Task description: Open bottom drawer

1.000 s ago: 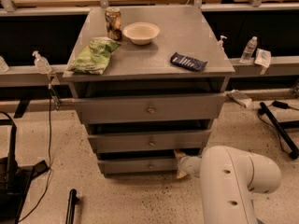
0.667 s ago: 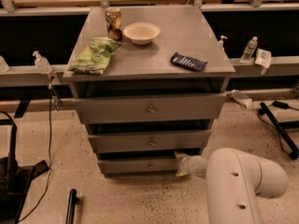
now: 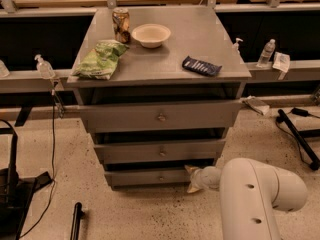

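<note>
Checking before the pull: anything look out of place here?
The white hand sits at the right end of the lowest grey wooden drawer, well off its small round centre knob. Nothing else stands out.

End effector [image 3: 190,179] sat near the floor at right end of the bottom drawer [image 3: 145,177], fingers apart, one above the other. Tabletop [image 3: 200,34] held can [image 3: 121,25], bowl [image 3: 150,35], green bag [image 3: 101,59] and dark packet [image 3: 201,66].

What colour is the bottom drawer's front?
The bottom drawer is grey, camera view; the gripper is at its right end.
</note>
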Available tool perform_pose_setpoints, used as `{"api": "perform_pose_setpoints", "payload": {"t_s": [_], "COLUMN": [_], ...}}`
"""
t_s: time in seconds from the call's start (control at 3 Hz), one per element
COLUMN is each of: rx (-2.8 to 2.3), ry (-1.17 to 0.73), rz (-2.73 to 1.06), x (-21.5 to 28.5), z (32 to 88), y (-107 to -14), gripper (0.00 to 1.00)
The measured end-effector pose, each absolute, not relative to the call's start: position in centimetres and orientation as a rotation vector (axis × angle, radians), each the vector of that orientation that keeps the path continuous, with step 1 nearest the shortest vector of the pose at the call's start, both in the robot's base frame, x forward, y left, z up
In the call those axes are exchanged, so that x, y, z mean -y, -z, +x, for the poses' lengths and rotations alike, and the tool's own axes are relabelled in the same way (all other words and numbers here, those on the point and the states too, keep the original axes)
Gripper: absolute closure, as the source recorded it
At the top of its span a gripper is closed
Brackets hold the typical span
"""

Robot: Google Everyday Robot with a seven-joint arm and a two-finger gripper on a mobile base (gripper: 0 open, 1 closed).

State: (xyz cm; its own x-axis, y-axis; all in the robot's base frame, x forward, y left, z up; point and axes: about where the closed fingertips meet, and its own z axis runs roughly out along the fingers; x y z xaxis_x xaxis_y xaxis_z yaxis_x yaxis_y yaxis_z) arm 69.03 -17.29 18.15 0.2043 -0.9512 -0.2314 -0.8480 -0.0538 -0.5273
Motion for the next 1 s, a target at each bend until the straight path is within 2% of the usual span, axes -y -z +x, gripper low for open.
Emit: {"api": "perform_pose_setpoints", "payload": {"t_s": [1.0], "rx": [-1.699], "ry": [0.211], "rz": [-1.909], "x": [17.0], "z": [70.4], "y": [-16.9], "gripper": [0.27]}}
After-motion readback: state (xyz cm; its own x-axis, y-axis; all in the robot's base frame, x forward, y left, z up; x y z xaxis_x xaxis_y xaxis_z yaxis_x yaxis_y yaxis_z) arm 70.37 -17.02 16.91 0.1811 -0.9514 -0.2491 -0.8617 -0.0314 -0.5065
